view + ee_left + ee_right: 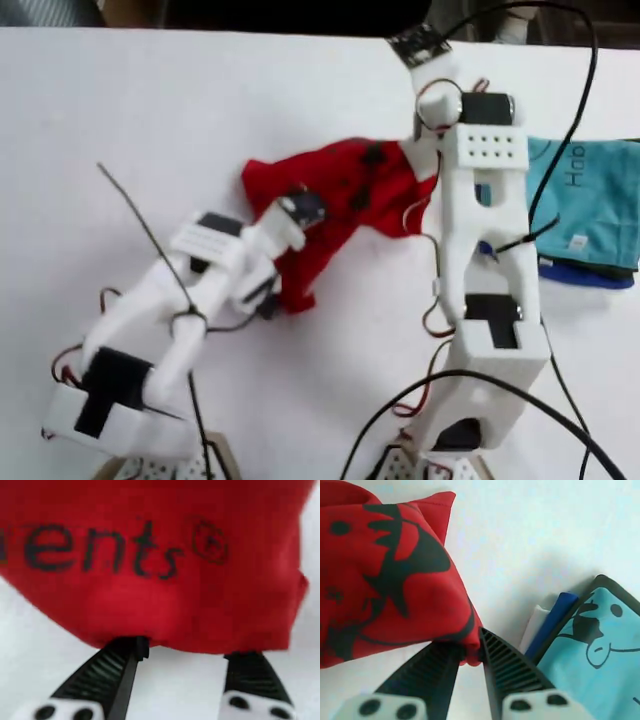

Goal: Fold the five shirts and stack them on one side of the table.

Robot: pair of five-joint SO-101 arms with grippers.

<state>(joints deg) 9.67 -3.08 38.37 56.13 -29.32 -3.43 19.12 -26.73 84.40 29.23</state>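
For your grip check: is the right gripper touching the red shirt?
Touching. The right wrist view shows the right gripper pinching an edge of the red shirt.

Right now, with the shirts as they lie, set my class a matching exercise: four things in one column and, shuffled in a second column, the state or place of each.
Column one
1. red shirt
2. teal shirt
3. left gripper
4. right gripper

Column two
A. open, at the edge of red cloth
B. folded flat, lying on a blue shirt
C. shut on a corner of red cloth
D. crumpled, with black print

Pairs: 1-D, 2-B, 3-A, 4-C
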